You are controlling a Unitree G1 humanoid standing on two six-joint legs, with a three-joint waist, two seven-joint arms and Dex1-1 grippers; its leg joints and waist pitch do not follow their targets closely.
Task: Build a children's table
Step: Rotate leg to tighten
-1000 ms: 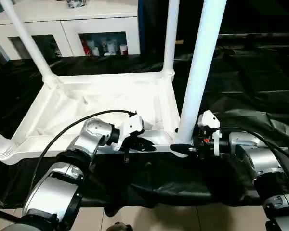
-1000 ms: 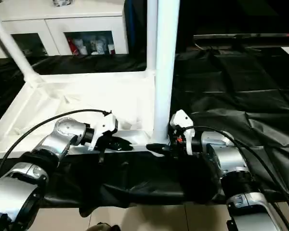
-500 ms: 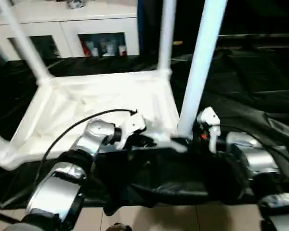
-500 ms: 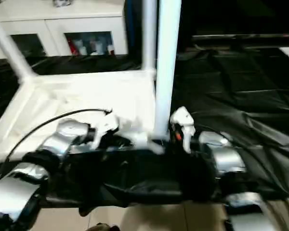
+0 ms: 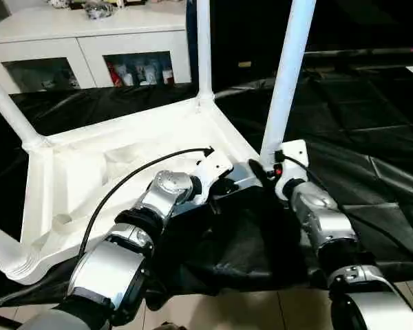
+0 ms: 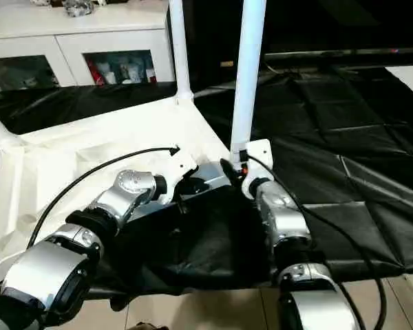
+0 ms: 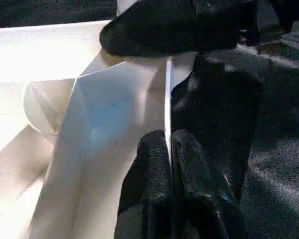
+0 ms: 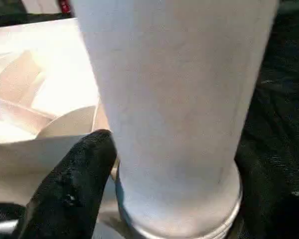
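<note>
Tabletop point(image 5: 117, 172) lies underside up on black-draped desk point(image 5: 372, 137). My left gripper point(image 7: 168, 149) is pinched closed on its near rim. My right gripper point(image 5: 261, 172) clasps the 3 o'clock corner leg point(image 5: 283, 89) base; open cloth beyond.

- White rectangular plastic tabletop point(image 5: 124, 161): smooth, slightly glossy.
- White tapered plastic tube leg point(image 5: 287, 75): smooth, satin sheen.
- Black cloth over the surface point(image 5: 372, 130): creased, faintly shiny.
- Silver metal forearms point(image 5: 323, 220): polished, reflective.
</note>
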